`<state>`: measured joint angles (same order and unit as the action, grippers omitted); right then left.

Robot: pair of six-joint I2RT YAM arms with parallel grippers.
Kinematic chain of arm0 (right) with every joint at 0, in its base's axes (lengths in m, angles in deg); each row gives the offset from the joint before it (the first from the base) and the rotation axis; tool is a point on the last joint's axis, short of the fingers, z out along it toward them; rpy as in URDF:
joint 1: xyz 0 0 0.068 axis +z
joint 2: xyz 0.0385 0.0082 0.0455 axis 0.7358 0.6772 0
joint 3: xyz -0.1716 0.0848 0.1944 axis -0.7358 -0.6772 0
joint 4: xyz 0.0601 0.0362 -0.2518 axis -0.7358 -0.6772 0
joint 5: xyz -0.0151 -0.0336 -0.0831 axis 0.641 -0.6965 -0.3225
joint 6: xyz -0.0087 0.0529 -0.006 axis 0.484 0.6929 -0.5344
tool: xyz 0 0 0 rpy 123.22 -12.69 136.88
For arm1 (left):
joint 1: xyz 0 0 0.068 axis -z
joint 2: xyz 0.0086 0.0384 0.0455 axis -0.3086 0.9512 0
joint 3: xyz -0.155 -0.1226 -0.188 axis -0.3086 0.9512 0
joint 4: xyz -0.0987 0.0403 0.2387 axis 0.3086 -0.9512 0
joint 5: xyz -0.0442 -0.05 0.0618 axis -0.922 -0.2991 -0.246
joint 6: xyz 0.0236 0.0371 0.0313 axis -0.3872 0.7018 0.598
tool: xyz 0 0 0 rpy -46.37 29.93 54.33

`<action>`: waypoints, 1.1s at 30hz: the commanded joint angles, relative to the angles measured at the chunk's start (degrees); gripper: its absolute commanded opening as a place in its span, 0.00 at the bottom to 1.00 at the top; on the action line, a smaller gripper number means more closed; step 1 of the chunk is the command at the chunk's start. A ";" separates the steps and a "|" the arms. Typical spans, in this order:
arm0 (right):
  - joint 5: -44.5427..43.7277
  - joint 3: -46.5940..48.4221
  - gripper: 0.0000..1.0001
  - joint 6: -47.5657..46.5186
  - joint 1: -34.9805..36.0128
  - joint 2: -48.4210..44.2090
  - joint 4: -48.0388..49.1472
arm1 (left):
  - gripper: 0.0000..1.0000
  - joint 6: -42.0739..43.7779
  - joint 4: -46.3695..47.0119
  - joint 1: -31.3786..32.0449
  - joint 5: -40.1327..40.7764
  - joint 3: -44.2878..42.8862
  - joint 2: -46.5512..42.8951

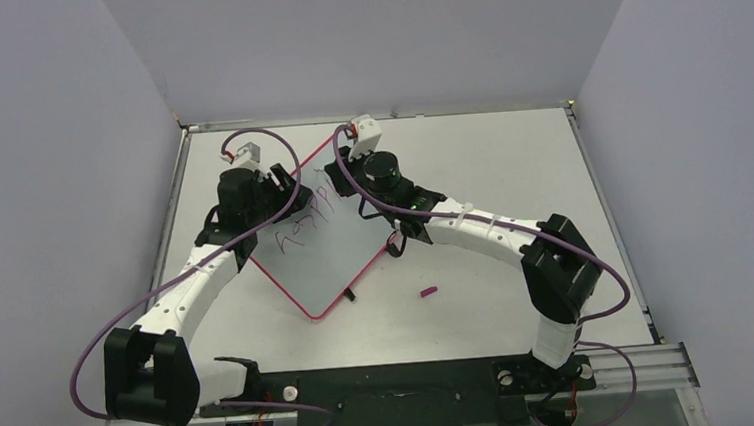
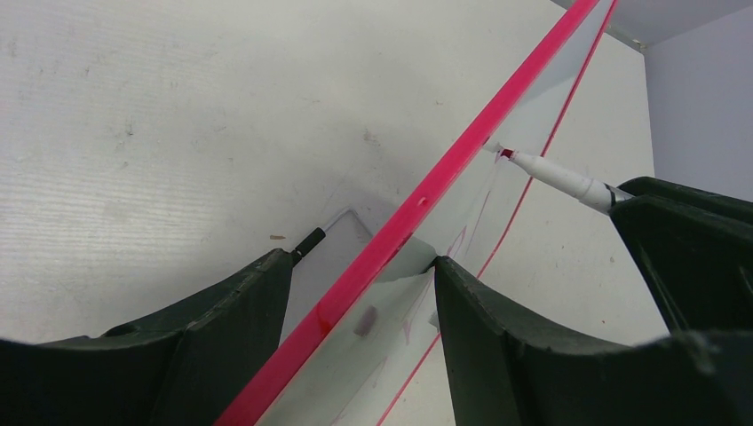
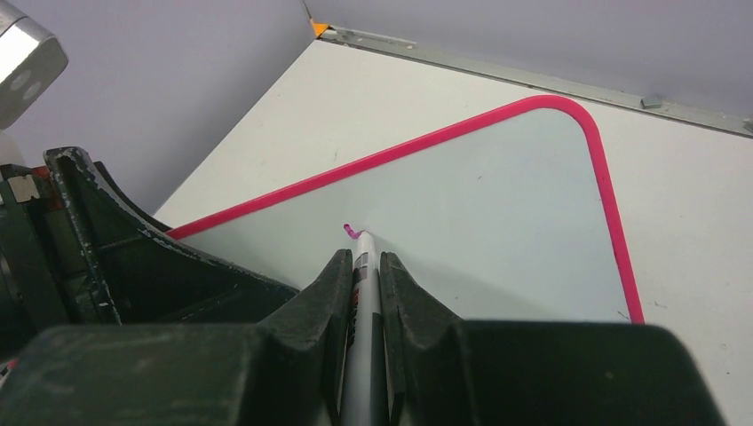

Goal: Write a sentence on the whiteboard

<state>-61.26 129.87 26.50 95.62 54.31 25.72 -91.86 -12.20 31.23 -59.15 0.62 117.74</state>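
The whiteboard (image 1: 346, 255) stands cornerwise at a slant on the table, a glossy white board in a thin red frame (image 2: 417, 204). The sentence (image 1: 309, 223) is a few purple-magenta letters on its upper left part. My right gripper (image 1: 348, 178) is shut on a white marker (image 3: 364, 302), whose tip touches the board (image 3: 497, 204) at a short magenta stroke (image 3: 349, 230). My left gripper (image 2: 364, 262) stands open astride the board's upper-left edge. One of its fingers (image 2: 497, 337) rests on the board face. The other sits just off the board by a small black clip (image 2: 310, 240). The marker (image 2: 559, 177) also shows from the left wrist.
A small magenta marker cap (image 1: 428, 292) lies on the white table to the right of the board's lower corner. Black clips (image 1: 349, 295) sit on the board's lower right edge. Grey walls close in the table on three sides, with a metal rail (image 1: 376, 116) along the back.
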 commanded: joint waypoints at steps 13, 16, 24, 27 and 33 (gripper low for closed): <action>-1.65 1.53 0.00 -3.87 2.97 -9.50 -2.93 | 0.47 3.41 5.23 1.43 -2.04 1.20 2.70; -3.69 -0.77 0.00 -4.54 3.41 -12.95 -2.57 | 0.47 3.39 5.60 1.48 -1.49 1.60 2.62; -10.93 -6.39 0.00 -6.71 3.34 -16.00 -2.97 | 0.47 3.57 5.76 1.45 -1.24 1.96 3.22; -12.40 -8.85 0.00 -7.00 2.47 -16.34 -2.99 | 0.46 3.62 5.86 1.45 -1.22 2.09 3.06; -11.06 -7.95 0.00 -6.60 1.48 -12.94 -4.95 | 0.46 3.80 5.99 1.55 -0.99 2.35 2.93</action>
<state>-71.42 120.56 20.64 97.68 39.69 20.61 -91.31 -9.39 31.30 -61.84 0.67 119.03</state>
